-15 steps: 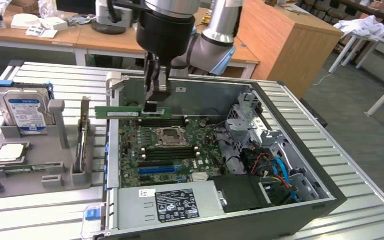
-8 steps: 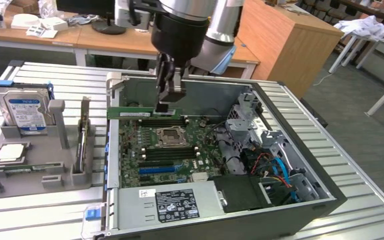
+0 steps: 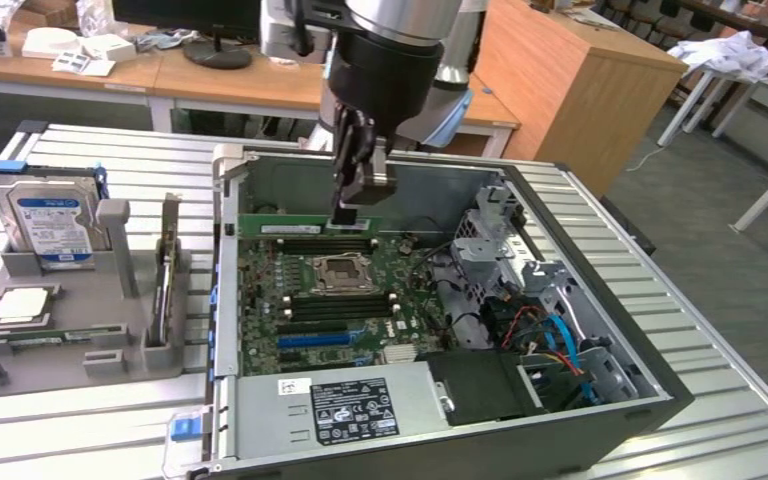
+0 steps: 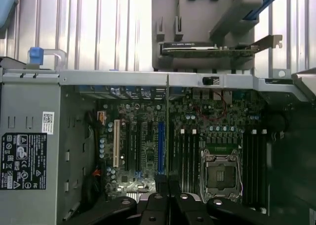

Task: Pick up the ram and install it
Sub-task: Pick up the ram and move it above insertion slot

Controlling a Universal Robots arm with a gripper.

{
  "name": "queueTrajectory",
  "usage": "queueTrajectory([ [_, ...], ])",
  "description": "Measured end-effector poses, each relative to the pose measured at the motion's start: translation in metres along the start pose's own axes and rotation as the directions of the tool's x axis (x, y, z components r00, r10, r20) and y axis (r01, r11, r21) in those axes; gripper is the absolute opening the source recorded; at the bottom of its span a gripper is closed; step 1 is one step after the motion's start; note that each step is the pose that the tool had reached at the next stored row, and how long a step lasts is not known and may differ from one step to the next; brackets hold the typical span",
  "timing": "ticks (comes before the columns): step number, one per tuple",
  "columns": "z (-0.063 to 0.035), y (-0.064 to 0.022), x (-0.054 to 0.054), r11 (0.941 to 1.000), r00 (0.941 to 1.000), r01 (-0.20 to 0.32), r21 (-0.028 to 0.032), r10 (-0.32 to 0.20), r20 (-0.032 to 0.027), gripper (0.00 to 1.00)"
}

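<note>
1. If the ram (image 3: 284, 227) tilts in the grip or sits off its slot, pressing down could jam or bend it; the claw (image 3: 348, 212) pinches it edge-down just above the far memory slots (image 3: 311, 243).
2. Nearest: the processor socket (image 3: 341, 270); it does not block.
3. Beyond: case wall (image 3: 291, 185) close behind the ram; hard drive (image 3: 48, 222) on the tray (image 3: 77, 330), exterior view's left.
</note>
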State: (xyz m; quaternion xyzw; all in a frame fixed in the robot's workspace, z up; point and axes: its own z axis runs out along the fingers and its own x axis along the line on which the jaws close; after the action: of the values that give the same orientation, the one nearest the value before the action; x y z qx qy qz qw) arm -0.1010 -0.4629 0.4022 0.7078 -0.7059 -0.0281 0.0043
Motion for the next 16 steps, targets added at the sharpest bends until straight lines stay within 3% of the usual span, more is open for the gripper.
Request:
queueTrajectory([
  [16, -0.0018, -0.0390, 0.000, 1.0000, 1.0000, 0.001, -0.0001, -0.001, -0.0001, 0.12],
])
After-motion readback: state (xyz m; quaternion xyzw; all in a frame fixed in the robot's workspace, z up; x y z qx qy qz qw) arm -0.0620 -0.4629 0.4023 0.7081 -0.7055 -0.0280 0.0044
